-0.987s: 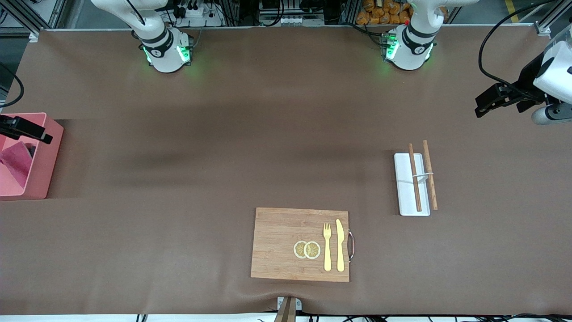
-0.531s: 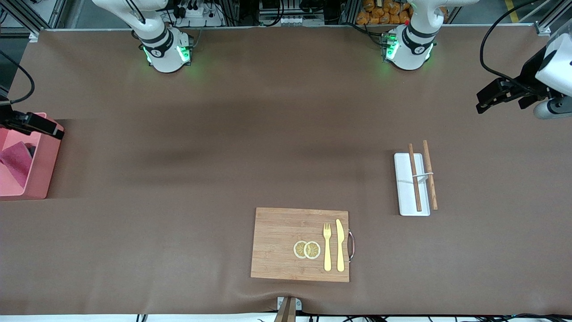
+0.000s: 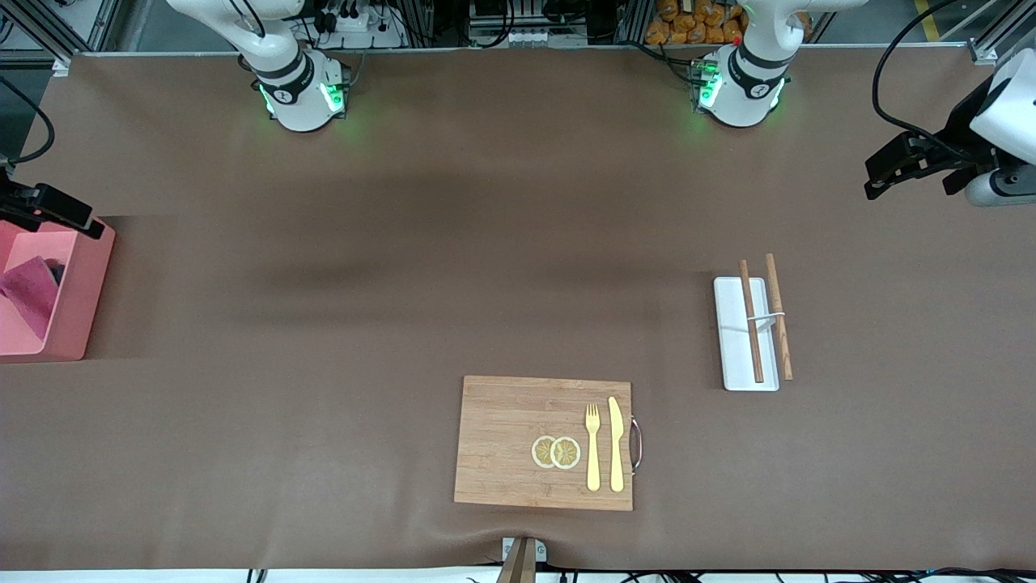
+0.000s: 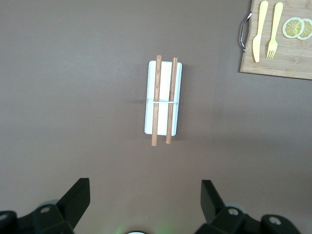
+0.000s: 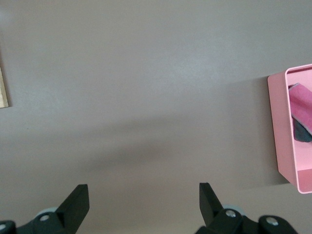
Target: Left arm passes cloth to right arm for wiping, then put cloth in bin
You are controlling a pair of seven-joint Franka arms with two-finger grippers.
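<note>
The crimson cloth (image 3: 28,290) lies crumpled inside the pink bin (image 3: 78,283) at the right arm's end of the table. In the right wrist view the cloth (image 5: 301,113) shows its dark underside within the bin (image 5: 282,131). My right gripper (image 3: 81,220) hangs open and empty over the bin's rim and the bare table beside it; in its own view the right gripper (image 5: 144,197) has only the mat between its fingers. My left gripper (image 3: 878,174) hangs open and empty over bare table at the left arm's end, and the left gripper (image 4: 145,195) looks down on the mat.
A white oblong tray (image 3: 735,356) carries two wooden chopsticks (image 3: 753,324). A wooden board (image 3: 502,441) near the front camera holds two lemon slices (image 3: 556,452), a yellow fork (image 3: 592,445) and a knife (image 3: 616,444). The tray (image 4: 163,127) and board (image 4: 285,61) also show in the left wrist view.
My right gripper has moved off the bin's inside toward the bases' side of the table. My left gripper has drifted a little the same way. The cloth stays in the bin.
</note>
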